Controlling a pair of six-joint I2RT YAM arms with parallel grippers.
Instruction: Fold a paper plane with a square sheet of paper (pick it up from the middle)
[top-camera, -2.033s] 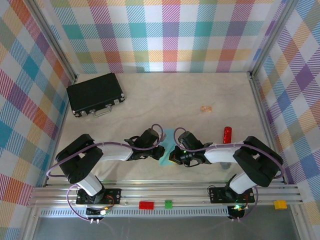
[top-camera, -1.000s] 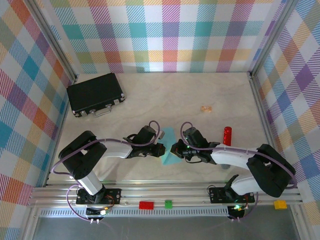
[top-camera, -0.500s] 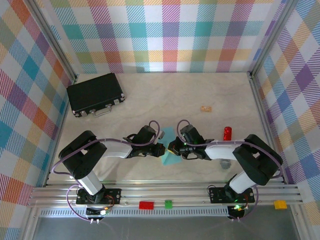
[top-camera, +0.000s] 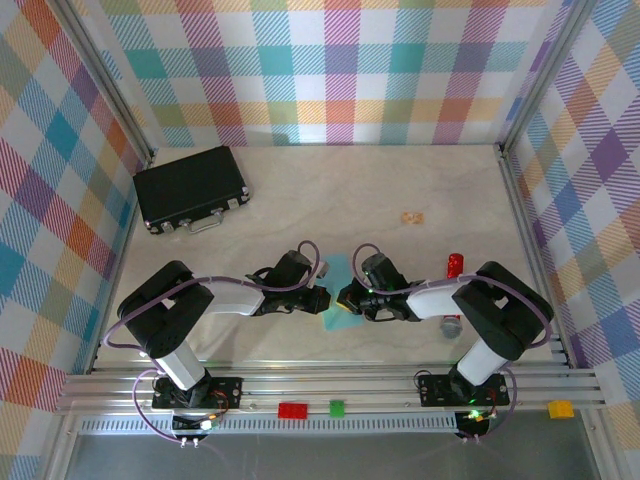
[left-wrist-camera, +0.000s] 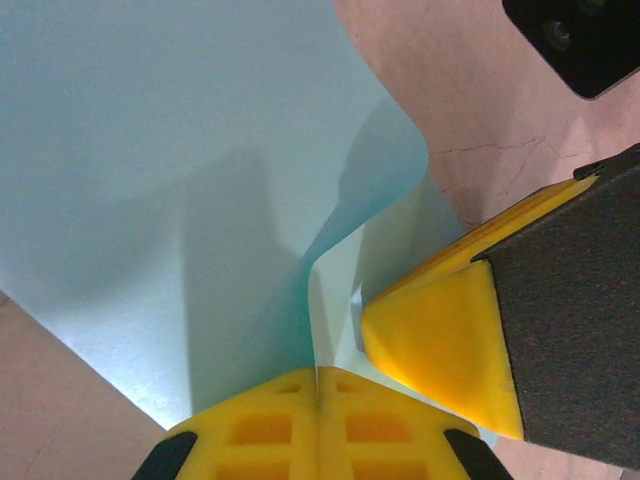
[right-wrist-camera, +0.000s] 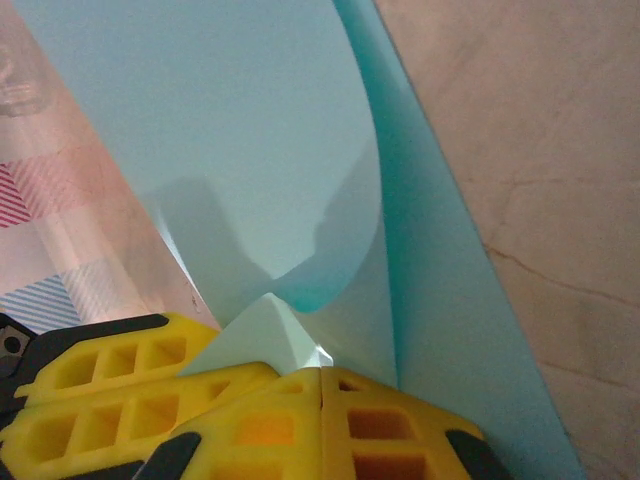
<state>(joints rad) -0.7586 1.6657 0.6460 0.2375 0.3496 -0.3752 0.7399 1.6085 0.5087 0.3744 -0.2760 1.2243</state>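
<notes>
Both clamped shut | left pincer (left-wrist-camera: 318, 380) on square sheet of paper (left-wrist-camera: 150, 150) | right pincer (right-wrist-camera: 320, 372) on same sheet

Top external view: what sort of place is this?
Likely a purpose-built robot test cell: a pale tabletop boxed in by multicoloured plaid fabric walls, with a silver aluminium rail frame at the near edge carrying a black-and-white left arm and right arm.

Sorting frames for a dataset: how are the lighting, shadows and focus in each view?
Top external: even light, sharp. Left wrist: soft grey shadows cross the square sheet of paper, image slightly soft up close. Right wrist: similar shadows on it, the same mild softness.
</notes>
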